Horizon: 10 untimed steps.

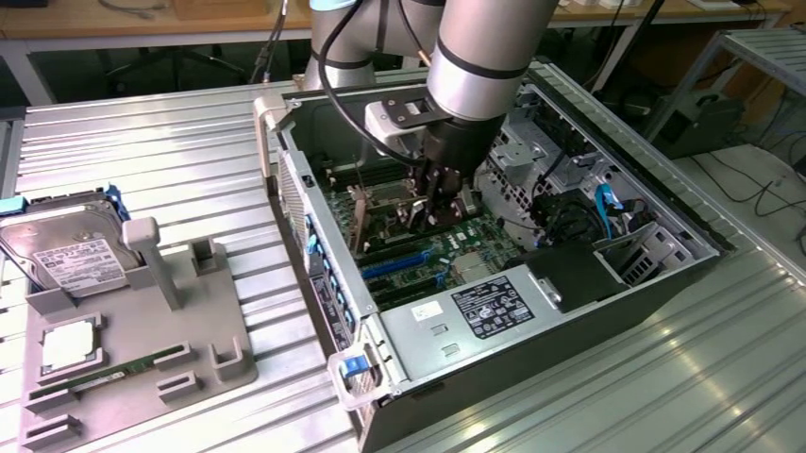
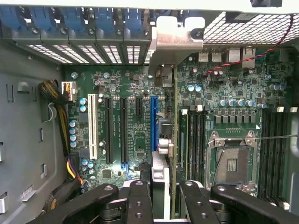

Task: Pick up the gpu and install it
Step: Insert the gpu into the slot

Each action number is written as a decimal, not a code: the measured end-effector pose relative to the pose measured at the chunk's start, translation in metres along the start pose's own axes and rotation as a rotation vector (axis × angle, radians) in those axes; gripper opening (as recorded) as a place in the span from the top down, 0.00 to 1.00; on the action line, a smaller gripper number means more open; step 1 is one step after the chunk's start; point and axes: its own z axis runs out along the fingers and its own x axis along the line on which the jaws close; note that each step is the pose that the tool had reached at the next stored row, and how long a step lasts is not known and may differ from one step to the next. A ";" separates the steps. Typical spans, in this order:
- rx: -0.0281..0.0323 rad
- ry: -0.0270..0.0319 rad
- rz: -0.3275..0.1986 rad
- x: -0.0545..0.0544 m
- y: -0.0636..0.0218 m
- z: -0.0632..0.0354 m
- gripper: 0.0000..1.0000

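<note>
My gripper is shut on the gpu, which I see edge-on between the two black fingers. Its silver end bracket reaches the case's rear slot openings. The card hangs upright over the motherboard, just beside the long blue slot, between that slot and the memory slots. In the exterior view the gripper is lowered inside the open computer case, with the gpu partly hidden behind it. Whether the card's edge sits in a slot I cannot tell.
On the exterior view's left, a grey fixture holds a silver hard drive, a processor and a green memory stick. Inside the case are the power supply, cables, an open processor socket and a white slot.
</note>
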 end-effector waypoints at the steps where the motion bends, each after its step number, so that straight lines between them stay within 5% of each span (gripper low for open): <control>1: -0.0001 0.0001 0.000 0.000 0.0000 0.0000 0.72; 10: -0.0001 0.0000 0.000 0.000 0.0000 0.0001 0.72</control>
